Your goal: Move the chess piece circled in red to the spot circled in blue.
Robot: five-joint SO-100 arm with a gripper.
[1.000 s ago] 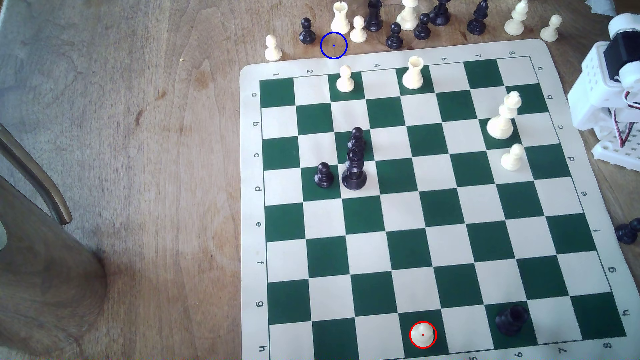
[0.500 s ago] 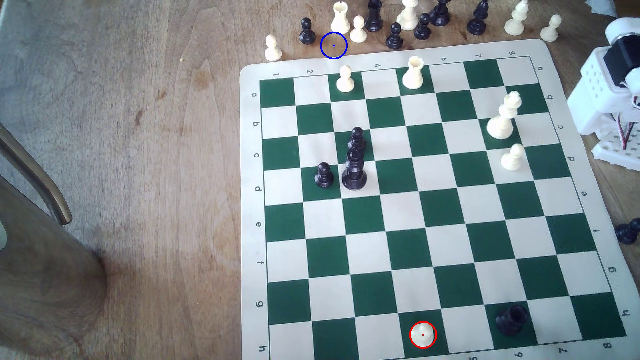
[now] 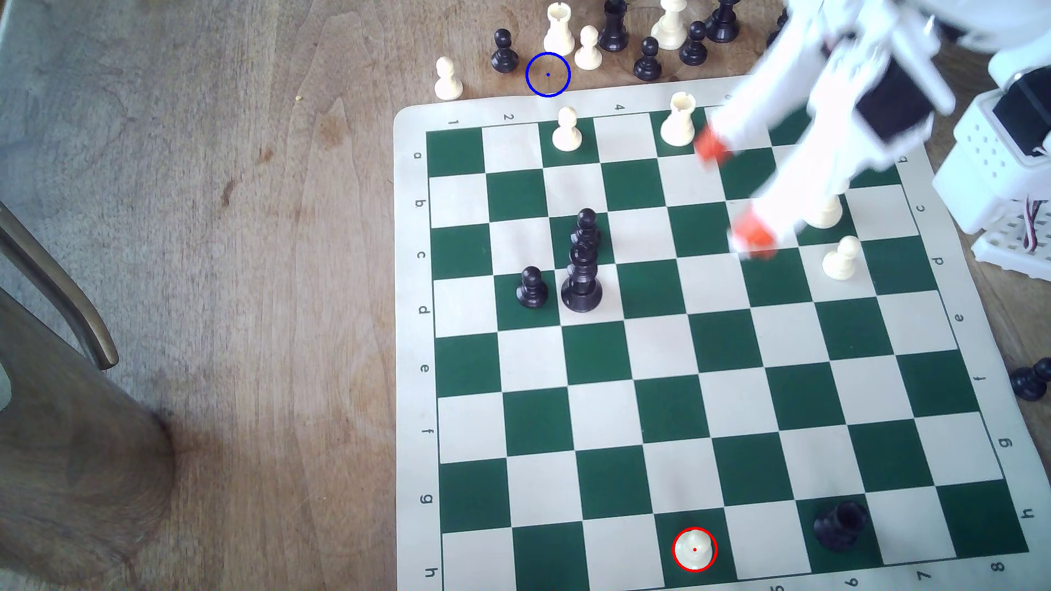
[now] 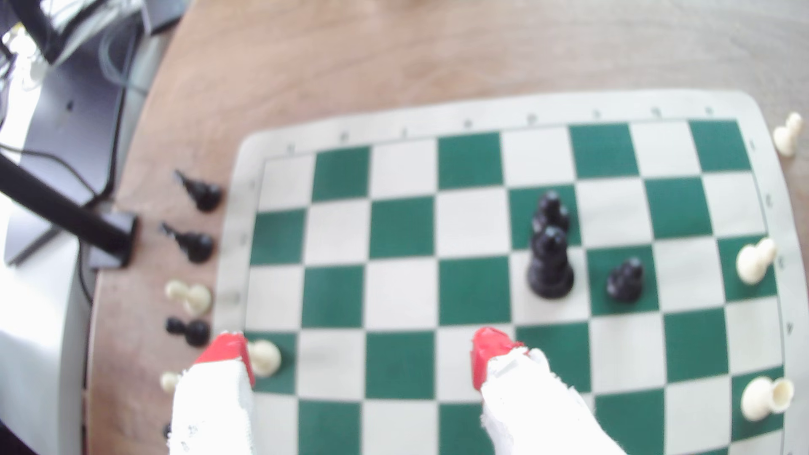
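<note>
Surface: a brown wood-grain table (image 3: 256,227) is carrying a green-and-cream roll-up chess mat (image 3: 711,352), which is lying toward the exterior view's right.
Room: a shiny metal jug with a curved handle is standing at the exterior view's left edge; in the wrist view, dark cables and a black stand (image 4: 65,210) are sitting past the table's rim.
Pawn: the small cream-white plastic pawn with a ball head (image 3: 694,549), ringed in red, is standing on a green square at the mat's near edge, well apart from the arm.
Spot: the bare wood patch inside a thin blue ring (image 3: 547,74) is lying just off the mat's far edge, between a black pawn (image 3: 503,51) and a cream rook with a notched top (image 3: 558,28).
Pincer: the white gripper with red tips (image 3: 733,193) is hanging over the mat's far right corner, jaws spread wide and holding nothing.
Hard to make out: the arm is smearing with blur, covering most of a tall cream piece (image 3: 824,213); a fallen black piece (image 3: 1030,381) is being cut off at the right edge.
</note>
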